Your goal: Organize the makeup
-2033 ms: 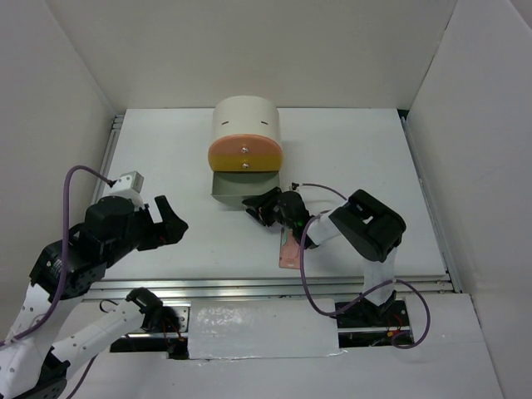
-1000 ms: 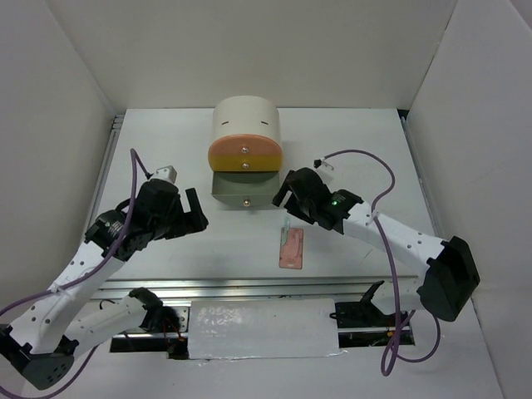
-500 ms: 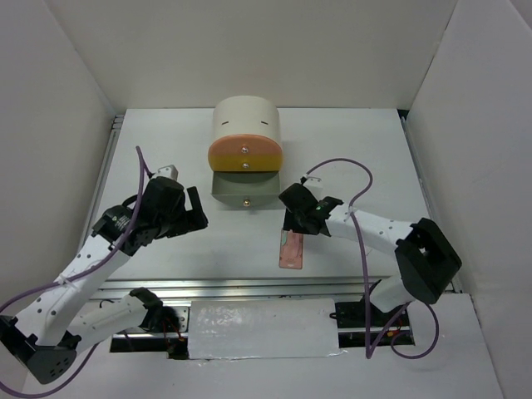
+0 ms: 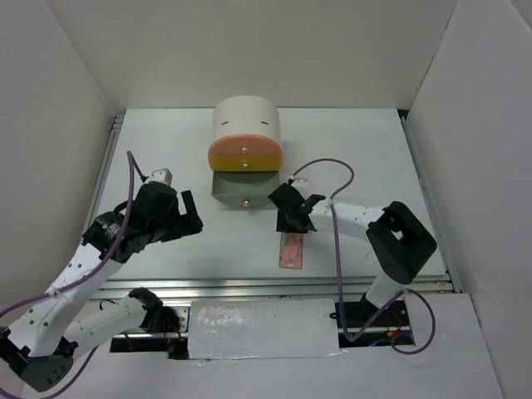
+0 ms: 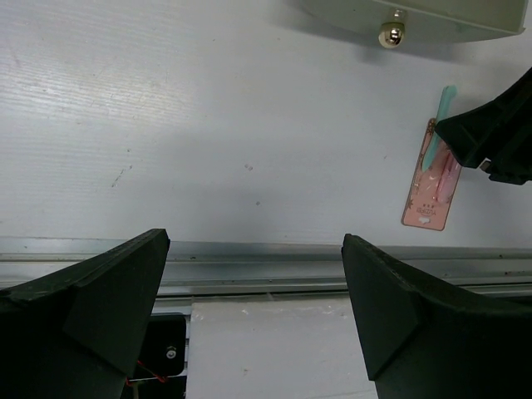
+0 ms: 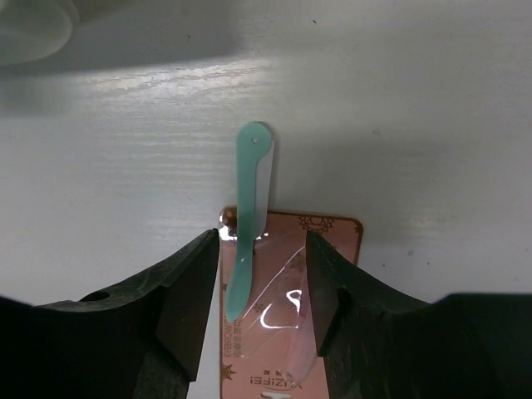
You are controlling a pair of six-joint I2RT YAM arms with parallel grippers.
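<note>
A flat pink palette [image 4: 291, 251] lies on the table in front of the drum box. A pale teal stick [image 6: 248, 208] lies partly on the palette's [image 6: 291, 341] far end. My right gripper [image 6: 262, 266] is open and low over that end, with a finger on each side of the stick; in the top view it [image 4: 293, 218] hides the stick. My left gripper [image 4: 187, 218] is open and empty, off to the left above bare table. In its view [image 5: 253, 274] the palette [image 5: 430, 184] and stick [image 5: 440, 116] are at the right. Brushes, the orange-pink stick and the dark grey case are out of view.
The cream drum box [image 4: 245, 123] stands at the back centre with its orange drawer front [image 4: 243, 155] shut. Below it the grey drawer [image 4: 243, 189] is pulled out, its knob [image 5: 389, 33] facing me. A metal rail [image 4: 274, 287] runs along the near table edge.
The right arm folded in and its gripper came down from near the drawer to straddle the stick at the palette's far end. The left gripper came down a little and stayed open.
</note>
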